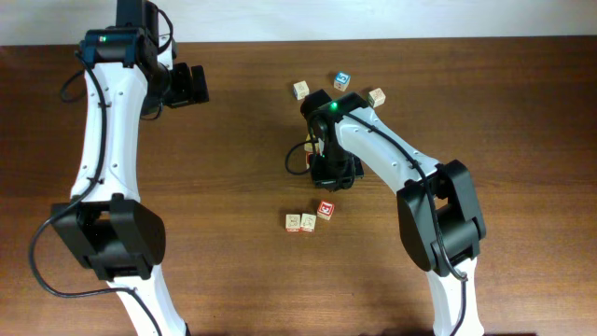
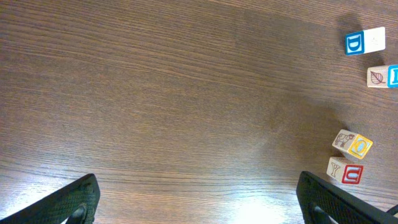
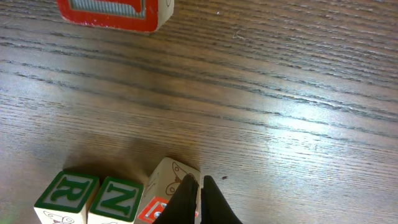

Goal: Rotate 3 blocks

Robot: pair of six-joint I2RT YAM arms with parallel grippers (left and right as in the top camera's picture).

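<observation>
Three blocks lie in a row at mid-table: two pale cubes (image 1: 293, 222) (image 1: 308, 222) and a red-faced cube (image 1: 326, 210), which is turned slightly out of line. In the right wrist view the pale ones show a green R (image 3: 65, 194) and a green N (image 3: 118, 199). The third cube (image 3: 166, 186) shows a butterfly drawing and a red face. My right gripper (image 1: 327, 193) (image 3: 199, 186) is shut, and its tips rest at that cube's right corner without holding it. My left gripper (image 1: 200, 84) (image 2: 202, 208) hangs wide open over bare wood at the far left.
Three loose cubes sit at the back: beige (image 1: 299, 90), blue (image 1: 342, 81), beige (image 1: 376, 96). A red-edged cube (image 3: 112, 12) lies under my right arm. The left wrist view shows a blue D cube (image 2: 364, 42), a leaf cube (image 2: 378, 76), a yellow O cube (image 2: 352, 144) and a red U cube (image 2: 345, 170).
</observation>
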